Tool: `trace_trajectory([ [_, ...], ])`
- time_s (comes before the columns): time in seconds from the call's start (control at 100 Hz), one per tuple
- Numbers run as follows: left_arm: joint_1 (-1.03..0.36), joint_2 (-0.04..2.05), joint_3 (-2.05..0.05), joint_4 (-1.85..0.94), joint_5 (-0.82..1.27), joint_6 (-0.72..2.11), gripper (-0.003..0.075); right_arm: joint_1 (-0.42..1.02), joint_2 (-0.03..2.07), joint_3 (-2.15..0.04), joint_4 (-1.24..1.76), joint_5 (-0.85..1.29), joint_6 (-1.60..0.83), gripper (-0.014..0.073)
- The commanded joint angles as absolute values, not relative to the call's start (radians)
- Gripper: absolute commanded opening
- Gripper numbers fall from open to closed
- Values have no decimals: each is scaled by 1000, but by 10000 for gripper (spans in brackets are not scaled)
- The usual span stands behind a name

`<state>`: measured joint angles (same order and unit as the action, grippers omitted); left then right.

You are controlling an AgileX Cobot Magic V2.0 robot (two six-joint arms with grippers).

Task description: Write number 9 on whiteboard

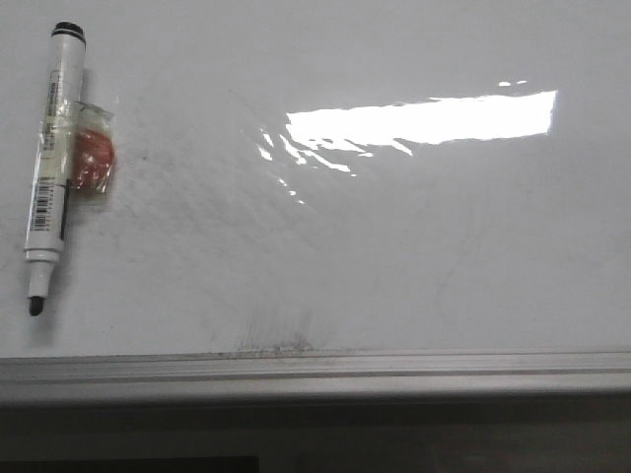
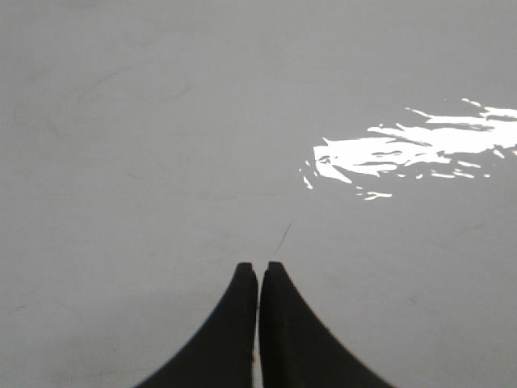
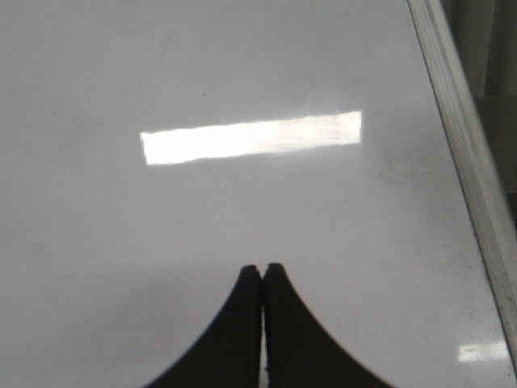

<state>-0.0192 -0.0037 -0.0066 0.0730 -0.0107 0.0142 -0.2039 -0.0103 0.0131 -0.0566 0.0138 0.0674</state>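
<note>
From the front, the whiteboard (image 1: 394, 256) carries only grey smudges; no drawn 9 shows on it. A black-tipped marker (image 1: 51, 148) lies uncapped at its left, a red-brown lump (image 1: 94, 158) taped against its side. In the left wrist view, the left fingers (image 2: 258, 271) are clenched together, holding nothing, above the board. In the right wrist view, the right fingers (image 3: 262, 271) are likewise clenched and empty, the metal rail (image 3: 468, 153) nearby.

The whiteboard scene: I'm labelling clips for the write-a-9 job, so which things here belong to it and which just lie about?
Belongs to the job:
- whiteboard, no 9 drawn yet
- uncapped marker, lying on the board
- left gripper and right gripper, both shut and empty

Just there:
- red lump taped to the marker
- glare patch
- grey smudges
</note>
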Motion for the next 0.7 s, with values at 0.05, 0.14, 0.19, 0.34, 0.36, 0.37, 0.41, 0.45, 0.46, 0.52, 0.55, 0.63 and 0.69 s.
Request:
trace_trajectory([
  [0.05, -18, -32, 25, -43, -97, 0, -20, -207, -30, -24, -52, -10, 81, -63],
  [0.14, -18, -32, 1, -68, -76, 0, -21, -205, -27, -66, -51, 47, 90, -63],
  [0.19, -18, -28, -29, -68, -46, 0, -21, -200, -16, -90, -48, 81, 92, -63],
  [0.34, -20, 22, -130, -90, 53, 0, -20, -166, 51, -163, -16, 199, 92, -63],
  [0.36, -20, 31, -142, -90, 55, 0, -20, -163, 61, -175, -17, 218, 92, -63],
  [0.37, -20, 37, -150, -90, 55, 0, -20, -160, 70, -179, -15, 224, 92, -63],
  [0.41, -20, 51, -168, -90, 56, 0, -20, -153, 96, -206, -15, 266, 92, -63],
  [0.45, -20, 68, -186, -90, 58, 0, -20, -152, 129, -233, -15, 313, 92, -63],
  [0.46, -20, 71, -188, -90, 60, 0, -20, -150, 140, -237, -15, 321, 92, -63],
  [0.52, -20, 100, -209, -90, 69, 0, -20, -146, 183, -277, -11, 382, 92, -63],
  [0.55, -20, 112, -217, -92, 75, 0, -20, -142, 200, -291, -8, 399, 92, -63],
  [0.63, -20, 148, -235, -93, 106, 0, -15, -125, 229, -308, -8, 407, 92, -63],
  [0.69, -20, 171, -239, -93, 103, 0, 26, -116, 236, -308, -8, 398, 92, -63],
])
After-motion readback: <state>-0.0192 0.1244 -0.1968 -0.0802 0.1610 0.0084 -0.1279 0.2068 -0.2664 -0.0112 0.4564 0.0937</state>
